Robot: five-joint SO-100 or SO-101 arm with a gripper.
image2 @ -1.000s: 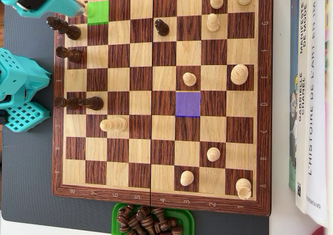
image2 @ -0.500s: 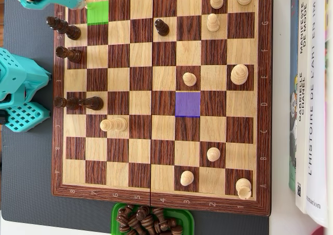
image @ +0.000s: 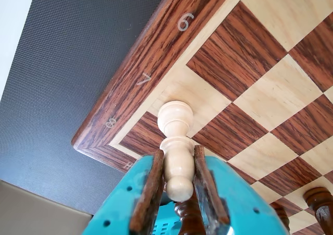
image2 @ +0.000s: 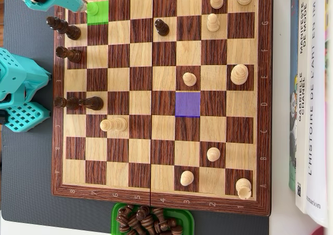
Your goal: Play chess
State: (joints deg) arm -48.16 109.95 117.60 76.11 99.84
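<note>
My teal gripper [image: 178, 152] is shut on a light wooden bishop [image: 175, 141], which it holds by the stem just above the corner of the chessboard [image: 145, 78] near the numbers 7 and 8. In the overhead view the gripper [image2: 83, 5] is at the board's top left corner. The bishop [image2: 92, 8] sits at the left edge of the green-marked square [image2: 100, 13]. A purple-marked square [image2: 188, 104] lies near the board's middle. Dark pieces [image2: 70, 53] stand along the left side and light pieces [image2: 213, 22] on the right.
The arm's teal base [image2: 21, 89] stands left of the board on a dark mat. A green tray [image2: 117, 214] of captured dark pieces sits below the board's edge. Books [image2: 312, 99] lie along the right. Dark pieces [image: 320, 203] stand close to the gripper.
The gripper with the bishop has barely moved, keeping the bishop at the left edge of the green square. Nothing on the board has moved.
</note>
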